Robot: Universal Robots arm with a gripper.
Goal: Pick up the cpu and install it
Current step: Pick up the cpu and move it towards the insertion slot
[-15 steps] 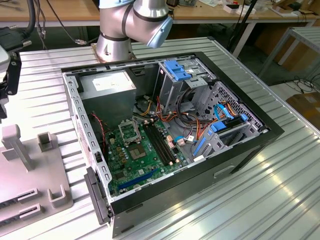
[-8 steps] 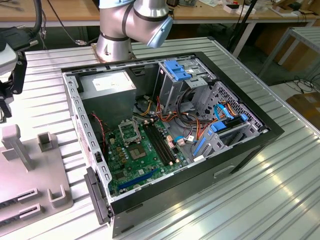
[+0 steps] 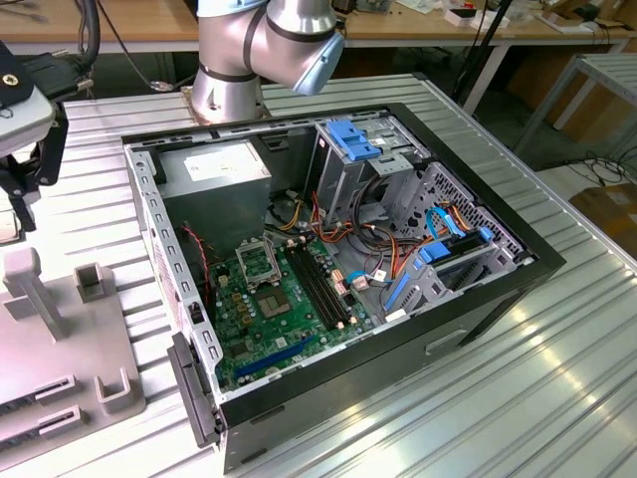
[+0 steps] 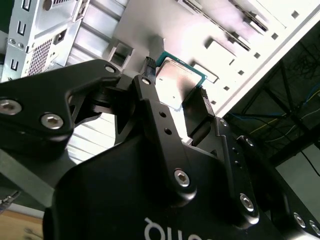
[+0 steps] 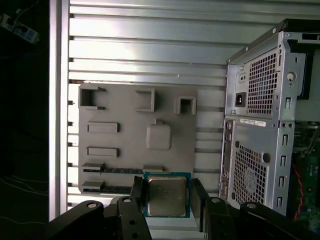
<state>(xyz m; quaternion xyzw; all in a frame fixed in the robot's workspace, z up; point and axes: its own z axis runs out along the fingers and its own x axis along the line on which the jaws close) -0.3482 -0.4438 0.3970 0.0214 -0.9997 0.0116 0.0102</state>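
A ribbed metal tabletop (image 3: 557, 398) carries an open computer case (image 3: 338, 393) laid on its side. The arm (image 3: 264, 50) rises behind the case, and a grey fixture plate (image 5: 125, 150) lies beside it, just beyond the jaws. Inside the case, well apart from the jaws, the green circuit board (image 3: 249, 319) shows its metal-framed socket (image 3: 259, 262), dark at the centre. In both wrist views the cpu (image 5: 166, 195) sits squarely between the jaws, its silvery top and green rim in plain sight. The jaws stand narrow, a fingertip (image 4: 148, 67) against each of two opposite edges, and appear to grip the cpu. The pick-up looks to be done, with installation not yet begun; the cpu is clear of the plate. The carry would call for a level cpu, clearance over the case wall, and square alignment with the socket before any lowering.
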